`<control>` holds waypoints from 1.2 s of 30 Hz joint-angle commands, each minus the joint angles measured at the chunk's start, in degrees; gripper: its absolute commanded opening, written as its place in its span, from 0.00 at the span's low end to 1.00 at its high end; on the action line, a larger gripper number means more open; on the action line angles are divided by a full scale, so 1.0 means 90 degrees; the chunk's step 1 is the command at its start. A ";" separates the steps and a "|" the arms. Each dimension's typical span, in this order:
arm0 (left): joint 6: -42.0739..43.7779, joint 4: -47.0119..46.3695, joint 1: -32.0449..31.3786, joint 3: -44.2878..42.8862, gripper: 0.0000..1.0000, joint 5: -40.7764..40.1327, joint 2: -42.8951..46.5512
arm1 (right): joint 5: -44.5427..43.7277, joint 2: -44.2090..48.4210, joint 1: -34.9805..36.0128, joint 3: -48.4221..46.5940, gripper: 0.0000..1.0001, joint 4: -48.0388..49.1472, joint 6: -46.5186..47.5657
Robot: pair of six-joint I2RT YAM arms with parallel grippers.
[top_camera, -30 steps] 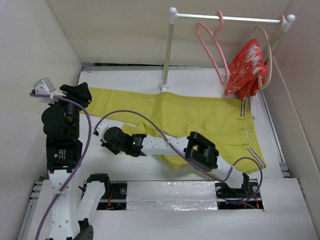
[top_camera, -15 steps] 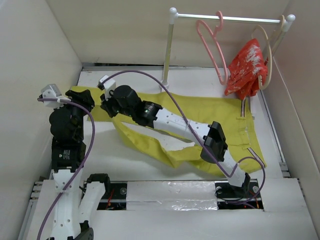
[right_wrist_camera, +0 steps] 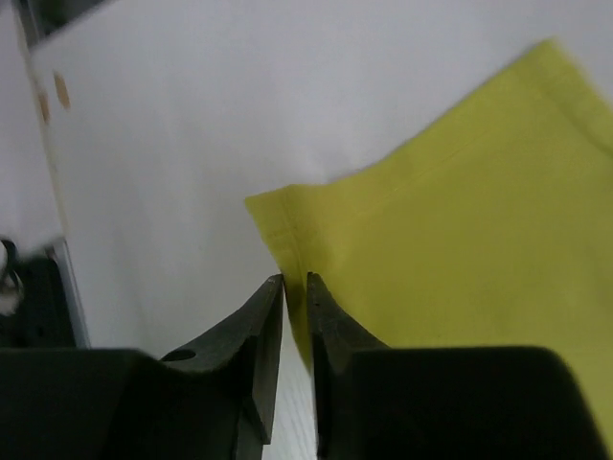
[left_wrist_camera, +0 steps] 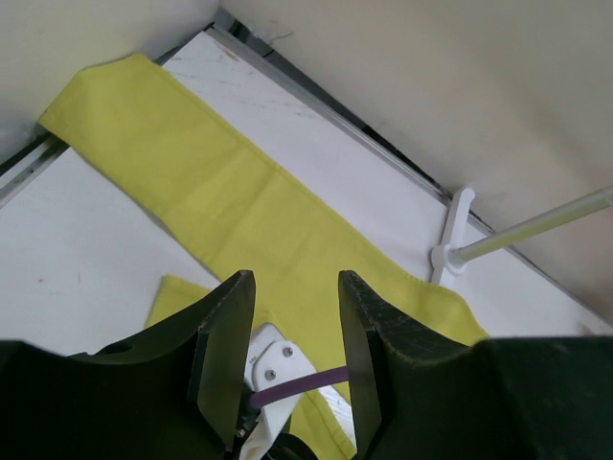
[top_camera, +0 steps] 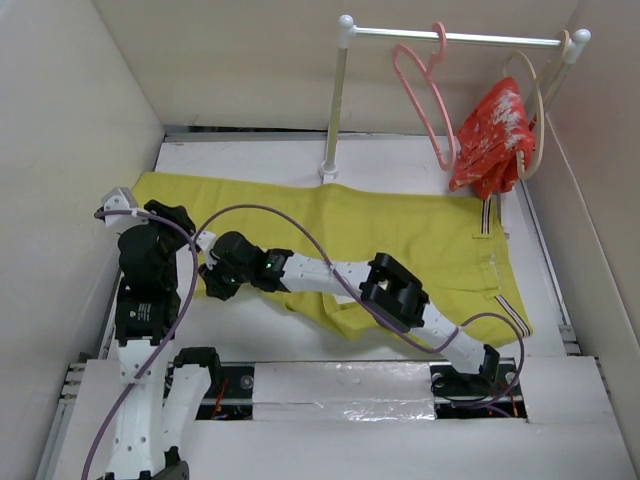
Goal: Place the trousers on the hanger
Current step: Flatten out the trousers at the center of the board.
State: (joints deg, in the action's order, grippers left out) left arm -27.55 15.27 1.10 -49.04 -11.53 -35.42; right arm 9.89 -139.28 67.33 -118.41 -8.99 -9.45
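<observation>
The mustard-yellow trousers (top_camera: pixel 400 230) lie spread across the table, striped waistband at the right and legs running left. One leg reaches the far left corner (left_wrist_camera: pixel 144 115). The other leg's hem (right_wrist_camera: pixel 287 216) lies under my right gripper (top_camera: pixel 213 284). In the right wrist view that gripper (right_wrist_camera: pixel 297 280) has its jaws a narrow slit apart, over the hem's edge, with the cloth flat on the table. My left gripper (left_wrist_camera: pixel 295 278) hangs open above the trousers' legs, empty, and sits at the left in the top view (top_camera: pixel 172 214). The pink hanger (top_camera: pixel 420 95) hangs empty on the rail.
A white rack (top_camera: pixel 335 100) stands at the back, its base (left_wrist_camera: pixel 450 240) beside the trousers. A beige hanger (top_camera: pixel 540 110) with a red patterned garment (top_camera: pixel 490 130) hangs at the rail's right end. Walls close in on the left, back and right.
My right gripper, at the far left with a trouser leg lifted half a second ago, has come back toward me and down. The leg lies flat again and its jaws have parted slightly. My left arm has drawn nearer.
</observation>
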 commanded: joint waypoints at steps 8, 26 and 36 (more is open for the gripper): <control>-0.0764 0.0403 -0.0005 0.0565 0.36 0.0235 -0.0322 | 0.0659 0.2573 -0.0995 0.1739 0.65 0.0902 -0.0053; -0.3686 0.1458 0.0317 0.2167 0.37 0.0314 -0.1775 | -0.0425 0.7730 -0.2294 0.6710 0.51 0.1585 0.0436; -0.4175 0.1273 0.0317 0.2459 0.46 -0.0262 -0.2773 | 0.0092 0.8025 -0.2803 0.7317 0.51 0.2083 0.0064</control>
State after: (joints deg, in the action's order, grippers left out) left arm -62.50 28.12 3.77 -28.36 -11.29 -59.64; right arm 9.21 -67.18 42.70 -52.86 5.37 -8.08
